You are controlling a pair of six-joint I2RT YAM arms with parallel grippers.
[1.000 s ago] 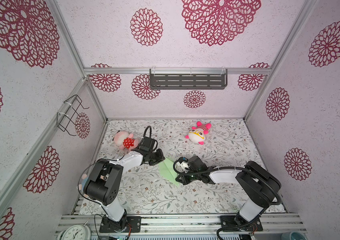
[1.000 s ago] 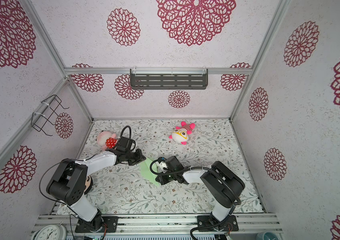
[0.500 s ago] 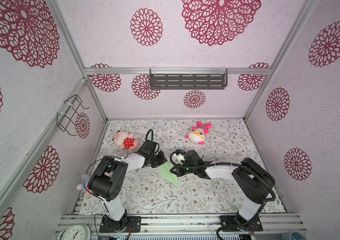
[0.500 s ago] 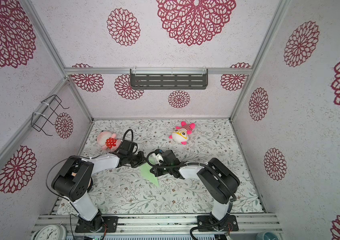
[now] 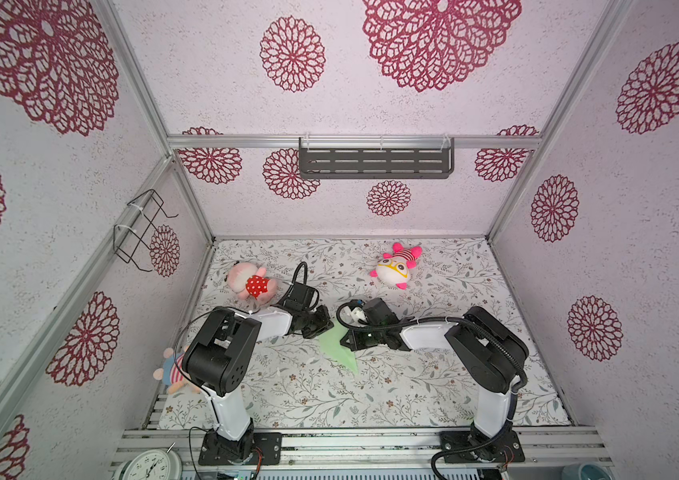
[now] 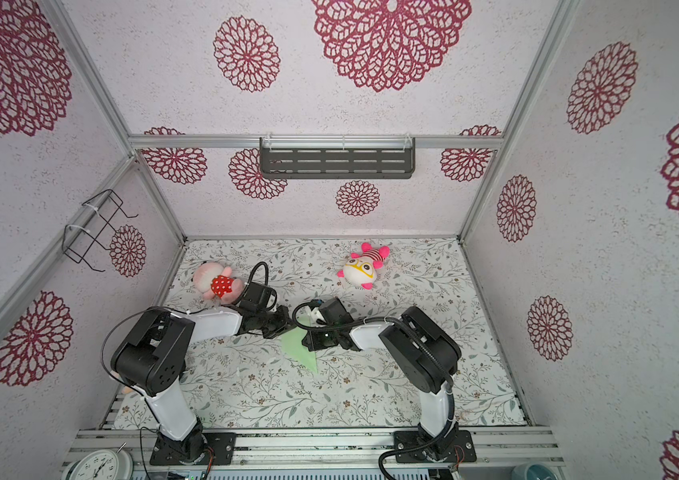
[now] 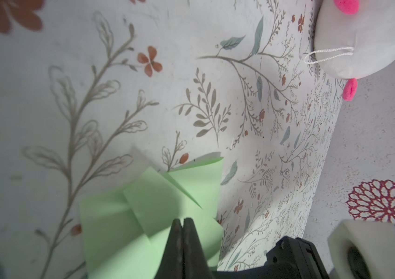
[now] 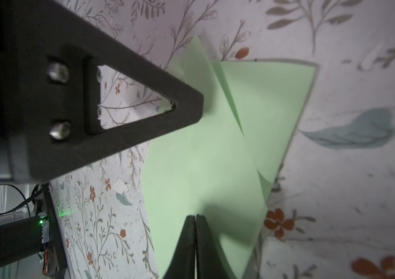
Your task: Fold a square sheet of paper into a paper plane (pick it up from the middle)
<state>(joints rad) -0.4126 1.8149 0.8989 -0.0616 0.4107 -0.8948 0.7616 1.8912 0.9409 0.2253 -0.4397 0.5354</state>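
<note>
paper plane (image 5: pixel 337 351): wide end hidden under my jaws.
grip: paper pinched between them or not, can't tell.
striped plush (image 5: pixel 171 370): by left arm's elbow, half hidden.

Both arms stretch low toward the middle, left tool (image 5: pixel 326 328) and right tool (image 5: pixel 344 341) nearly tip to tip, each with jaws pressed together.

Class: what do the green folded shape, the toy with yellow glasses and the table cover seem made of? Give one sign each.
The paper plane: thin matte paper; sharp creases, flaps lifting. The plush toy: soft fabric, likely stuffed; rounded, fuzzy-looking, with a cord loop. The table cover: printed floral sheet, matte; cloth or vinyl, I cannot tell.
</note>
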